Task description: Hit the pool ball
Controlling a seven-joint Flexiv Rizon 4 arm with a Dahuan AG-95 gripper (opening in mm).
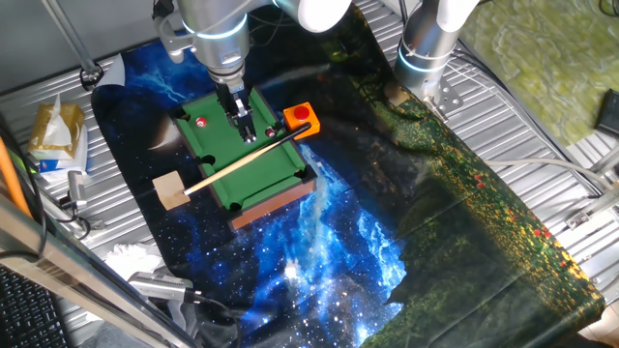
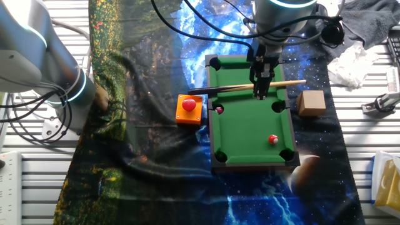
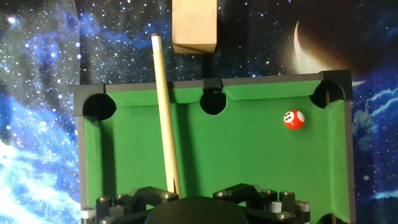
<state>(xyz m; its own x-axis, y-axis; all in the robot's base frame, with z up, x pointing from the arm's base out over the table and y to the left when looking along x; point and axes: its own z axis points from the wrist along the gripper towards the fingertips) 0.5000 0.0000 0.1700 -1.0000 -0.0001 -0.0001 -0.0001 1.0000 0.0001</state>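
The pool ball (image 3: 294, 119), tiny, bright red with a white spot, lies on the miniature green table (image 3: 236, 155) near a corner pocket. It also shows in one fixed view (image 1: 202, 123) and the other fixed view (image 2: 273, 139). A wooden cue (image 3: 163, 112) lies across the table (image 2: 250, 131). My gripper (image 2: 261, 94) hangs low over the cue's middle, far from the ball, and looks open. In the hand view the cue runs under the left finger link and the fingertips are hidden. The gripper (image 1: 246, 133) stands upright.
A darker maroon ball (image 2: 219, 109) sits by a side pocket. A red button on an orange box (image 2: 189, 105) stands beside the table. A wooden block (image 2: 310, 103) sits off the cue's light end. A second robot arm (image 2: 69, 87) stands at the cloth's edge.
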